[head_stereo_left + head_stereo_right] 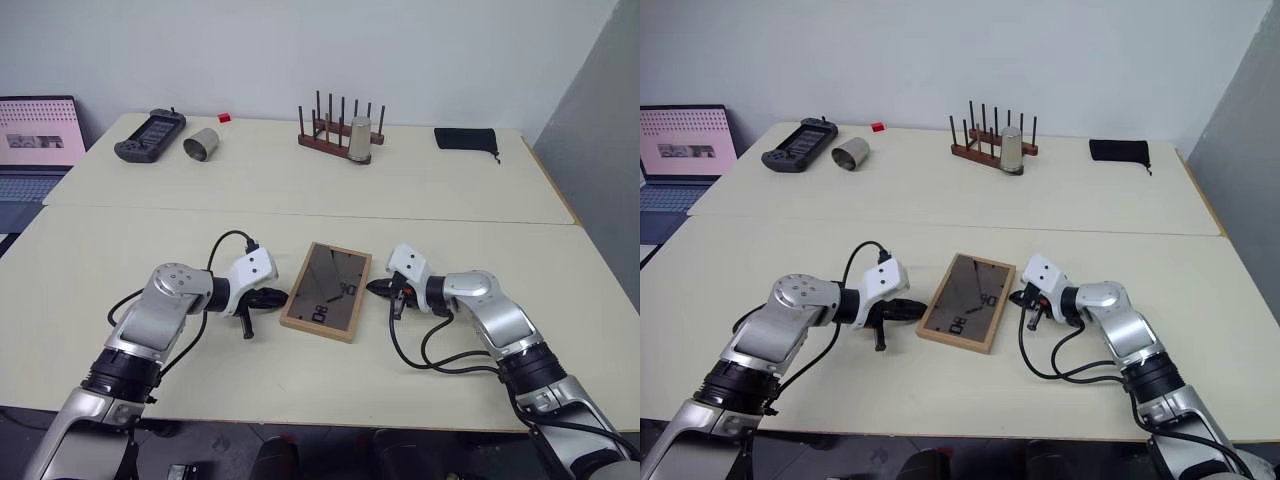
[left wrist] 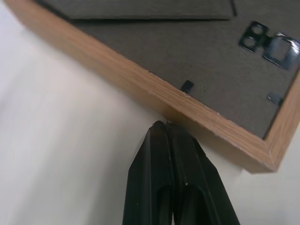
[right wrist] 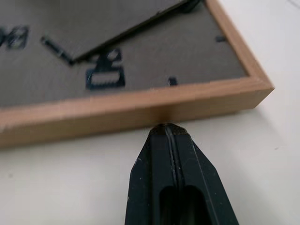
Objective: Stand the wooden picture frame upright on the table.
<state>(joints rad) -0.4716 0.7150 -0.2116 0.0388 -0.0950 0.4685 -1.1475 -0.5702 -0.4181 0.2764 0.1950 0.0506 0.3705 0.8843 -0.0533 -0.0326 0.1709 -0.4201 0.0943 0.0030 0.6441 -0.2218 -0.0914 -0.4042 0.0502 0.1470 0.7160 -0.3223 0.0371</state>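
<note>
The wooden picture frame (image 1: 327, 291) lies flat on the near section of the table (image 1: 300, 190), back side up, showing a dark grey panel with metal clips inside a light wood border (image 2: 140, 89). My left gripper (image 1: 280, 296) is shut, its tips touching the frame's left long edge. My right gripper (image 1: 375, 287) is shut too, its tips at the frame's right long edge (image 3: 140, 112). Neither gripper holds anything.
At the back of the table stand a dark brown peg rack (image 1: 335, 128) with a metal cup (image 1: 359, 140) by it, a tipped metal cup (image 1: 202, 144), a black handheld controller (image 1: 150, 135) and a black pouch (image 1: 466, 140). A laptop (image 1: 35, 140) sits at the far left.
</note>
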